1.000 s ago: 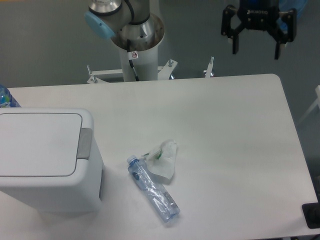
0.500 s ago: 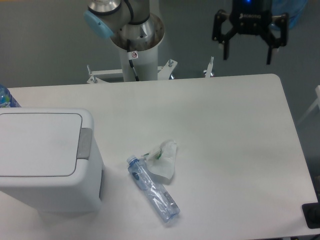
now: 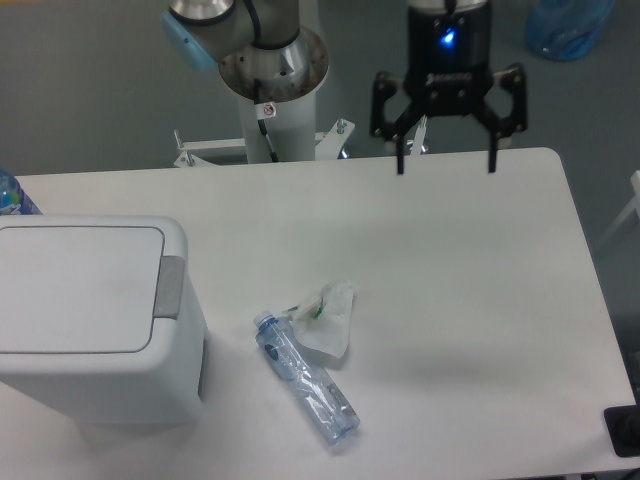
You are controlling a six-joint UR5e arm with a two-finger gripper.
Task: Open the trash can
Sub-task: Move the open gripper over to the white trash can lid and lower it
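Observation:
The trash can [image 3: 90, 320] is a large white boxy bin at the table's front left. Its flat lid [image 3: 75, 288] is down and a grey push tab [image 3: 169, 287] sits on the lid's right edge. My gripper [image 3: 445, 162] hangs open and empty over the table's far edge, well to the right of the bin and far from it. Its two black fingers [image 3: 399, 150] point down.
A clear plastic bottle [image 3: 307, 379] lies on the white table [image 3: 480, 300] right of the bin, with a crumpled clear wrapper [image 3: 331, 318] beside it. The arm's base column [image 3: 272, 90] stands behind the table. A blue bottle top [image 3: 12, 195] shows at the left edge.
My gripper has moved left and down, from beyond the table's far right corner to above the far edge. It stays open. Bin, bottle and wrapper have not moved.

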